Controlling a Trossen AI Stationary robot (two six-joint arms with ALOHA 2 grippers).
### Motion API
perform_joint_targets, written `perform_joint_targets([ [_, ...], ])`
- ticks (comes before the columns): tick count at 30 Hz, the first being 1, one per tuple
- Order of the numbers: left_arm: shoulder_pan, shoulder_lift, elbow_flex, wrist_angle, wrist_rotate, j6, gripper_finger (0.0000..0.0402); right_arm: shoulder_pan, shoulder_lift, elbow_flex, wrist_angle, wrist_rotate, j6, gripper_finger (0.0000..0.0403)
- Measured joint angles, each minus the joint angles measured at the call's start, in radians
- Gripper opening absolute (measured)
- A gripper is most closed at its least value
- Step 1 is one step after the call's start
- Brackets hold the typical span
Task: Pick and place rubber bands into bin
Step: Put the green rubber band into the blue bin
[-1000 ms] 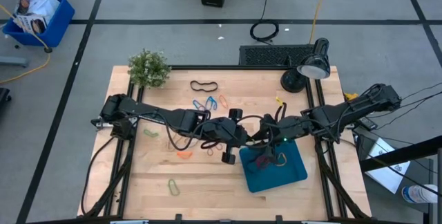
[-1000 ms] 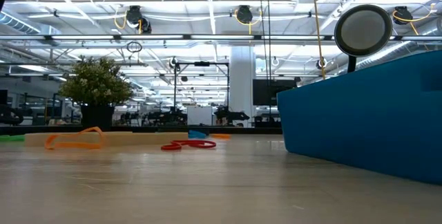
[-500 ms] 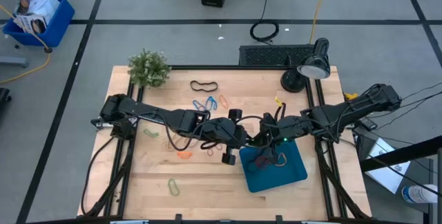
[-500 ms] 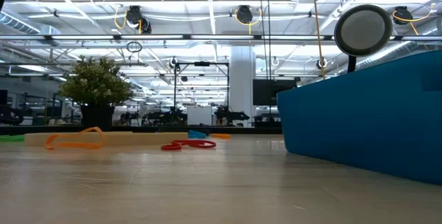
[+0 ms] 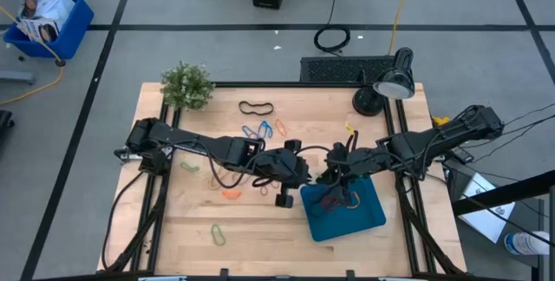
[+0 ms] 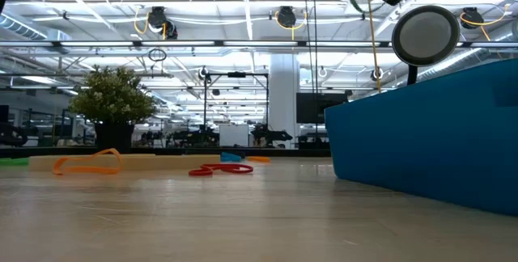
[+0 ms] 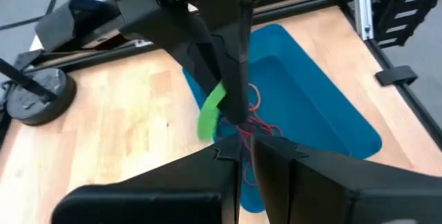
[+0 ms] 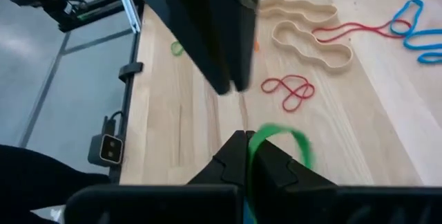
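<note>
Pinching a thin green rubber band (image 8: 280, 141), your right gripper (image 8: 247, 141) hangs just over the flat teal-blue bin's (image 5: 368, 216) edge. Your left gripper (image 7: 240, 148), nearly pressed together, faces it closely. Red bands (image 7: 257, 124) lie inside the bin.

Your left arm reaches in from the table's left side, its left gripper (image 5: 303, 179) near the table's middle, fingers (image 7: 207, 169) nearly together with a narrow gap. Your right arm comes in from the right edge, and its right gripper (image 5: 323, 178) sits just beside the left one, tip to tip, fingers (image 8: 231, 158) pinched closed.
</note>
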Motion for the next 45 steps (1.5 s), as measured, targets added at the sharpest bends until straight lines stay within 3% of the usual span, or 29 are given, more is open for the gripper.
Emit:
perform_joint_targets([
  [7, 0.000, 0.000, 0.000, -0.080, 0.000, -0.049, 0.0040, 0.014, 0.000, -0.011, -0.085, -0.058, 0.059, 0.0001],
  [12, -0.001, 0.001, 0.000, -0.113, 0.011, -0.085, 0.0040, 0.043, -0.001, -0.122, -0.077, -0.080, 0.086, 0.0001],
  [22, -0.005, 0.001, 0.000, -0.020, 0.036, -0.144, 0.0040, 0.109, 0.000, -0.431, 0.193, -0.080, 0.102, 0.0001],
  [31, -0.037, 0.001, 0.000, 0.014, 0.029, -0.189, 0.0040, 0.118, 0.000, -0.526, 0.319, -0.106, 0.189, 0.0004],
  [35, -0.052, 0.001, 0.000, 0.012, 0.028, -0.195, 0.0040, 0.119, 0.000, -0.530, 0.319, -0.107, 0.169, 0.0027],
  [45, -0.077, 0.001, 0.000, -0.019, 0.026, -0.205, 0.0040, 0.118, -0.003, -0.530, 0.374, -0.106, 0.157, 0.0139],
])
